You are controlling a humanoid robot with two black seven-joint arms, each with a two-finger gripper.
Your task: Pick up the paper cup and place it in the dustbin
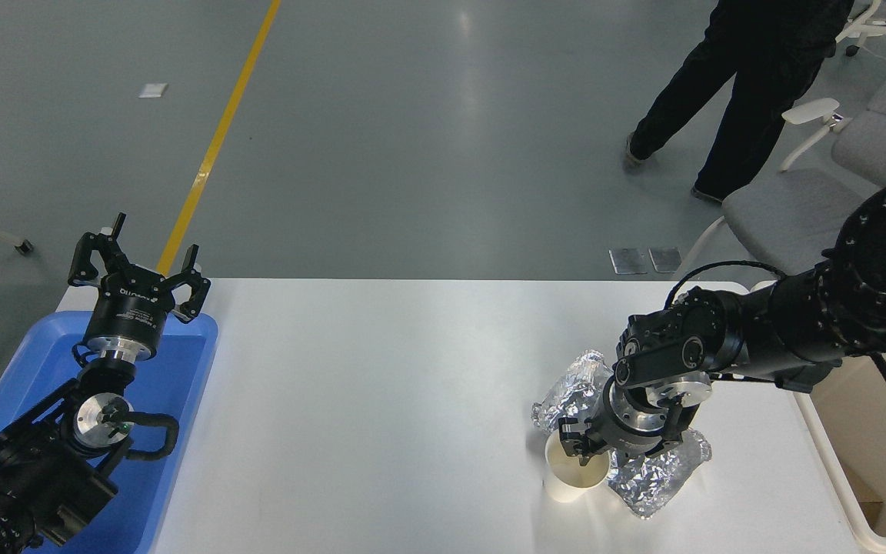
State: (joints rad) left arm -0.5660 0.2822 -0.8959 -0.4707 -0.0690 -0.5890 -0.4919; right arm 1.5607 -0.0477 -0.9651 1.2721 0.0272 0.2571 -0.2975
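Right gripper [593, 454] is spread open right over the cup [575, 477], one finger dipping inside the rim, not gripping. Foil tray [654, 473] sits against the cup. Bin [835, 477] off right. Left gripper [139, 265] parked open over the blue tray [181, 369].

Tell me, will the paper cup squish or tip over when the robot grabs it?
The paper cup looks thin-walled and empty, so it is probably very light and could dent if squeezed hard. It stands upright on a narrow base, so a sideways nudge might tip it. The right hand hangs over its rim, beside the crinkled foil tray, so a gentle pinch seems safest.
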